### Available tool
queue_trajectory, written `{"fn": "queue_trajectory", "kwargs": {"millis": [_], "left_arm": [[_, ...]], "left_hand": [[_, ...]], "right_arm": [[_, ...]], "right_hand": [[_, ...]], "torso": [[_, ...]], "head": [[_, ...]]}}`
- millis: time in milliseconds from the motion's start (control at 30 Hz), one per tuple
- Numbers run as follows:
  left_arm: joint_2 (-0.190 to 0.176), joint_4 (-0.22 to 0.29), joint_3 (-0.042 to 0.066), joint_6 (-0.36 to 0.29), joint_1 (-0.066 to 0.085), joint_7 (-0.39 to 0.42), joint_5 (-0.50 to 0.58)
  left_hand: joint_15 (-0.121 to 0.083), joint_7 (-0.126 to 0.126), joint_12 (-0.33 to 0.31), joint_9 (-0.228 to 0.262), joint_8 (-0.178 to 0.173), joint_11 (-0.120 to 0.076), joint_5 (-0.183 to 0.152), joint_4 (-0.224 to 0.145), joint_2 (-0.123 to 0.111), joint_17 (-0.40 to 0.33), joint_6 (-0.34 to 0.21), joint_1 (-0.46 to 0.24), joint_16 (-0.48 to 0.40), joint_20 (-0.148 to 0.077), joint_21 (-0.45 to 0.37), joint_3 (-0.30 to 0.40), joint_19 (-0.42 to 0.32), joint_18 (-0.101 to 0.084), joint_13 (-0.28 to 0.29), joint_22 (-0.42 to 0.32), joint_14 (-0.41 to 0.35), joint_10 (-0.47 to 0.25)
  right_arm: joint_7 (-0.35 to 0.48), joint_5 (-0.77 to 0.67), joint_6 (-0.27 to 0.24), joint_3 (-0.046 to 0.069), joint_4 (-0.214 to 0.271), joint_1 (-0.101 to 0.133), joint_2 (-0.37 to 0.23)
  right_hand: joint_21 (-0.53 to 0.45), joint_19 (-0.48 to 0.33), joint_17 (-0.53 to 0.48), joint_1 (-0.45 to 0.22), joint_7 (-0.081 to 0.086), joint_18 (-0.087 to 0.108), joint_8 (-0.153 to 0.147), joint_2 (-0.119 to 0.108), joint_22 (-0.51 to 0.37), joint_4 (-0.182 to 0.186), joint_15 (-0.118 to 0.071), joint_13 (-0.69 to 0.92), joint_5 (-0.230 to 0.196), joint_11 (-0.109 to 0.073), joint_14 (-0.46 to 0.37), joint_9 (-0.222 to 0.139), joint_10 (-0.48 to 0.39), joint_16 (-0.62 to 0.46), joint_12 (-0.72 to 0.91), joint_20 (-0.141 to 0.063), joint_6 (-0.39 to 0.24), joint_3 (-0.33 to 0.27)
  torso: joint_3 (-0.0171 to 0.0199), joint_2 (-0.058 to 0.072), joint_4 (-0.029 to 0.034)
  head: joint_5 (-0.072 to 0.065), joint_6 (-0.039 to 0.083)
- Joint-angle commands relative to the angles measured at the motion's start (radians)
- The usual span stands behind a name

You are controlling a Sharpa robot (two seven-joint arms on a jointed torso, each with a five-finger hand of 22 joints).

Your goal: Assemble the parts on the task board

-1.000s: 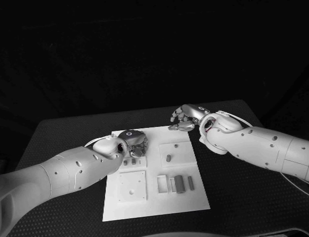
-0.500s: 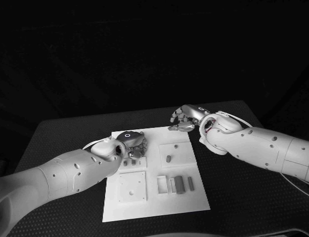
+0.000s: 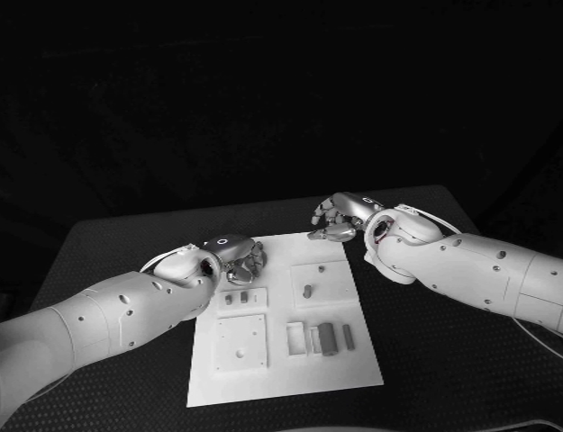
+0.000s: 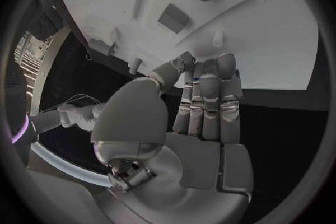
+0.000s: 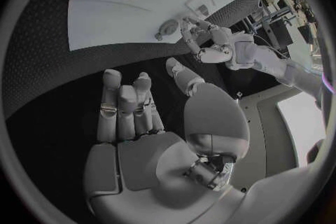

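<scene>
The white task board (image 3: 281,378) lies lengthwise in the middle of the black table. My left hand (image 3: 236,256) hovers over the board's far left corner, fingers pointing down. In the left wrist view its fingers (image 4: 206,101) lie straight and close together with a round grey part in them, above the board (image 4: 266,39). My right hand (image 3: 336,218) hangs just beyond the far right corner, fingers apart and empty (image 5: 133,109). Two small grey parts (image 3: 237,296) stand just nearer than the left hand. A grey peg (image 3: 307,290) lies in a square recess. Grey bars (image 3: 320,337) sit nearer the front.
A square plate (image 3: 240,342) with a small hole lies on the board's near left. The black table (image 3: 437,360) stretches out on both sides of the board. The right wrist view shows the left hand (image 5: 213,45) at the board's edge (image 5: 105,17).
My left hand and forearm have shifted slightly to the left and toward the board's far corner. The right hand has stayed where it was.
</scene>
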Motion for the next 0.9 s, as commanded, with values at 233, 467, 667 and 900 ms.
{"fn": "queue_trajectory", "kwargs": {"millis": [233,467,667,900], "left_arm": [[-0.057,0.05,0.014,0.06,0.023,-0.009,0.043],[-0.1,0.079,0.012,0.071,0.025,-0.019,0.04],[-0.117,0.082,0.01,0.082,0.025,-0.023,0.027],[-0.116,0.077,0.009,0.086,0.024,-0.023,0.021]], "left_hand": [[-0.006,-0.002,-0.001,0.001,0.005,0.003,0.004,-0.002,0.003,-0.002,0.008,0.0,0.004,-0.013,0.006,0.008,-0.006,0.04,0.003,0.023,0.001,0.013],[-0.007,-0.003,-0.002,0.001,0.005,0.003,0.005,-0.003,0.004,-0.002,0.01,0.001,0.003,-0.014,0.006,0.011,-0.007,0.039,0.004,0.023,0.0,0.014],[-0.007,-0.003,-0.002,0.001,0.005,0.003,0.005,-0.003,0.004,-0.002,0.01,0.002,0.003,-0.014,0.005,0.012,-0.008,0.038,0.005,0.023,0.0,0.015],[-0.007,-0.003,-0.003,0.001,0.005,0.002,0.005,-0.003,0.003,-0.002,0.01,0.002,0.003,-0.015,0.005,0.013,-0.008,0.038,0.005,0.023,0.0,0.015]], "right_arm": [[0.006,-0.004,0.011,0.001,0.001,0.0,-0.003],[0.006,-0.004,0.012,0.001,0.0,0.0,-0.004],[0.006,-0.004,0.013,0.001,-0.001,0.0,-0.004],[0.006,-0.004,0.013,0.001,0.0,0.0,-0.004]], "right_hand": [[-0.006,0.003,-0.002,0.002,0.006,0.012,-0.005,-0.006,0.015,0.008,-0.001,-0.001,-0.004,0.001,-0.002,0.002,-0.001,-0.001,0.006,-0.004,0.002,0.0],[-0.006,0.003,-0.002,0.002,0.006,0.012,-0.005,-0.006,0.015,0.008,-0.001,-0.001,-0.004,0.001,-0.002,0.002,-0.001,-0.001,0.006,-0.004,0.002,0.0],[-0.006,0.003,-0.002,0.002,0.006,0.012,-0.005,-0.006,0.015,0.008,-0.001,-0.001,-0.004,0.001,-0.002,0.002,-0.001,-0.001,0.006,-0.004,0.002,0.0],[-0.006,0.003,-0.002,0.002,0.006,0.012,-0.005,-0.006,0.015,0.008,-0.001,-0.002,-0.003,0.001,-0.002,0.002,-0.001,-0.001,0.007,-0.005,0.002,0.0]], "torso": [[-0.0013,0.0,0.0021],[-0.0016,0.001,0.0018],[-0.0017,0.001,0.0017],[-0.0009,0.001,0.0006]], "head": [[0.008,0.002],[0.009,0.001],[0.013,-0.002],[0.017,-0.002]]}}
